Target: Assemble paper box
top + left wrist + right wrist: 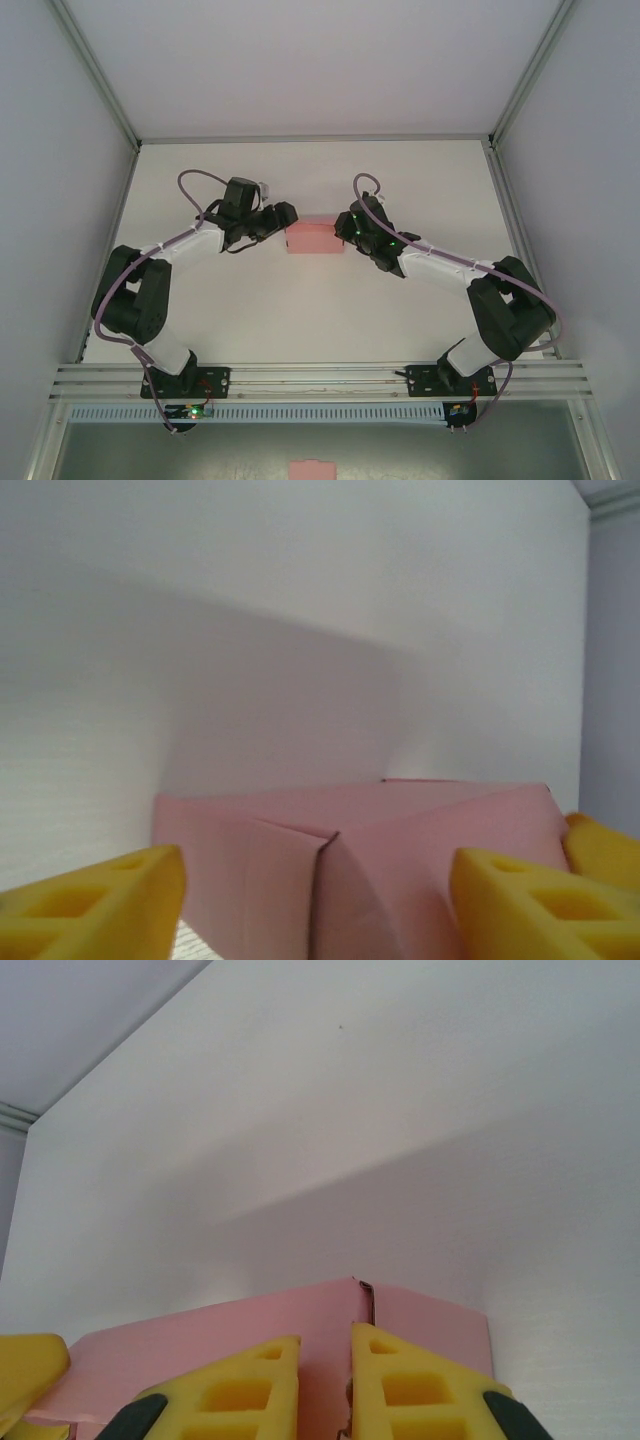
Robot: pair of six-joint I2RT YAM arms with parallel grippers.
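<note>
We see paper box (315, 238) in middle of surface (300, 320). Left fingers (90, 900) spread wide round box corner. Right fingers (250, 1390) pinch thin wall. We think card light, bendy, easy to crush; best hold folded edges, softly.

Left tool (284, 219), right tool (346, 226) block paper box's (313, 240) sides.

Soft, even light from overhead; the white table (300, 310) reads bright. At wrist level, broad soft-edged shadows cross the table behind the paper box (420, 830). Close to the lens, the left gripper (318, 890) shows blurred yellow fingers (100, 905). The overhead view is faintly grainy.
</note>
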